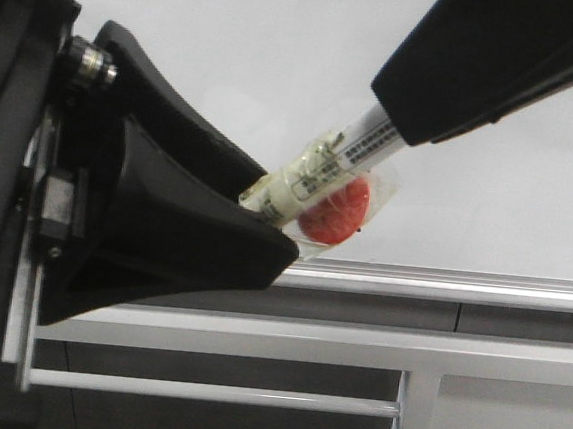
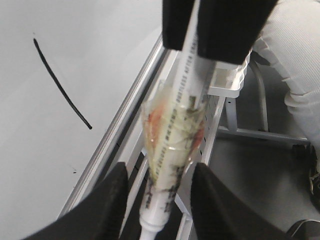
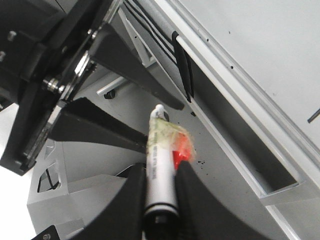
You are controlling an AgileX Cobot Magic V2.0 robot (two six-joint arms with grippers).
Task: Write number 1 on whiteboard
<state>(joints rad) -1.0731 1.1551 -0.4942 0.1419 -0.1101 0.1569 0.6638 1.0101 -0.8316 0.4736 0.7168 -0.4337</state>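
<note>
The number 1 (image 2: 60, 85) is a thin black stroke on the whiteboard (image 2: 65, 40), seen in the left wrist view. My right gripper (image 3: 160, 170) is shut on a white marker (image 3: 160, 155) wrapped in yellowish tape with a red patch. In the front view the right gripper (image 1: 407, 120) holds the marker (image 1: 320, 177) slanting down to the left in front of the whiteboard (image 1: 232, 29). My left gripper (image 2: 157, 200) is open, its fingers (image 2: 117, 200) on either side of the marker's (image 2: 172, 130) lower end with gaps. It also shows in the front view (image 1: 272, 213).
The board's silver lower rail (image 1: 441, 283) runs below the marker, with a grey metal ledge (image 1: 305, 342) and a bar (image 1: 211, 393) under it. Small black specks (image 3: 197, 161) lie on the ledge. A person's light sleeve (image 2: 295, 60) shows beside the frame.
</note>
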